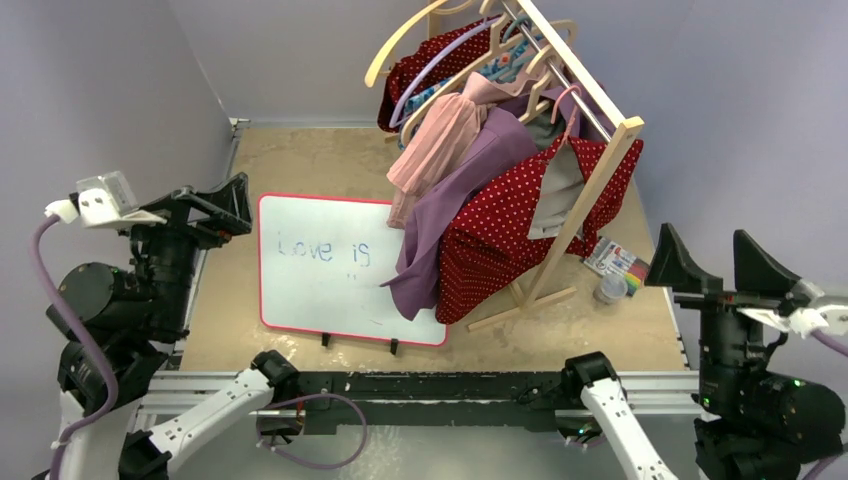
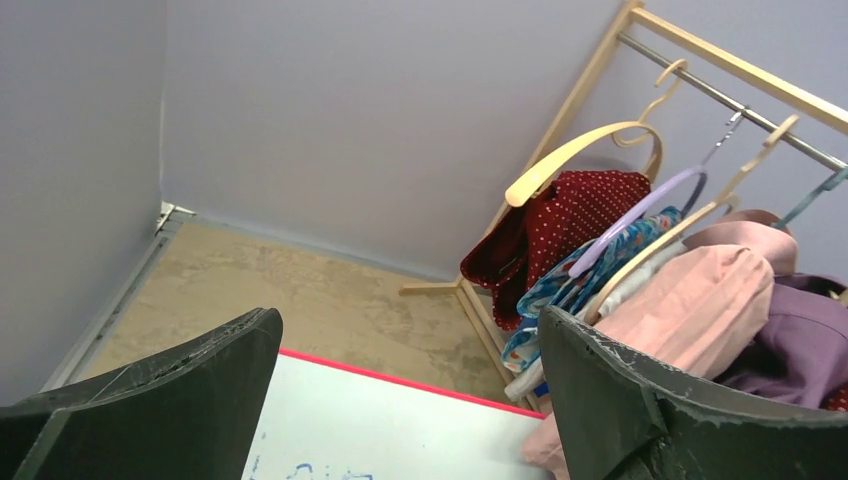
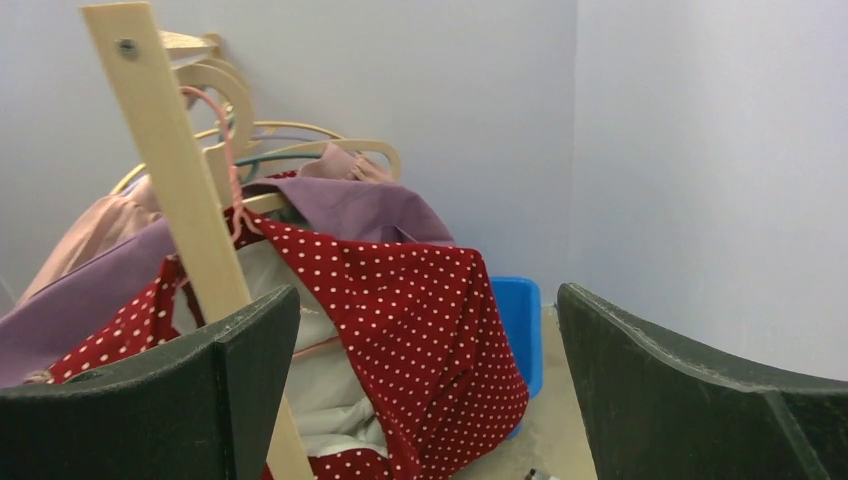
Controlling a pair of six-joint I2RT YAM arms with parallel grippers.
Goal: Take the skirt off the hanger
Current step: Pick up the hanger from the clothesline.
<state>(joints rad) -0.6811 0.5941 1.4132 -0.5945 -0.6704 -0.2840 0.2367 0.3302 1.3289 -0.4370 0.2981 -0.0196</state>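
Where the overhead camera looks down, finds a wooden rack at the far right of the table, crowded with clothes. Shows the skirt (red with white dots) at the rack's near end, on a pink hanger hooked over the rail, hem reaching down to the tabletop. Puts a purple garment and a pink shirt just to its left, draped over one another. Has a whiteboard with a red frame left of the clothes, faint blue writing on it. Places the left gripper off the table's left edge and the right gripper off its right edge, both spread wide and empty, both well apart from the skirt. Catches a small jar and a coloured box near the rack's foot.

Through the left wrist camera, looks past the left gripper, jaws parted with nothing between them, toward the rack's far end. Picks out another red dotted garment under a wooden hanger, then the pink shirt and purple garment to the right. Gives only a sliver of red dots at the lower right corner; cannot tell whether that is the skirt.

Through the right wrist camera, faces the skirt between the parted fingers of the right gripper, not touching it. Shows it hanging from the pink hanger behind the rack's slanted post, pale lining visible inside, purple garment above, a blue bin behind by the wall.
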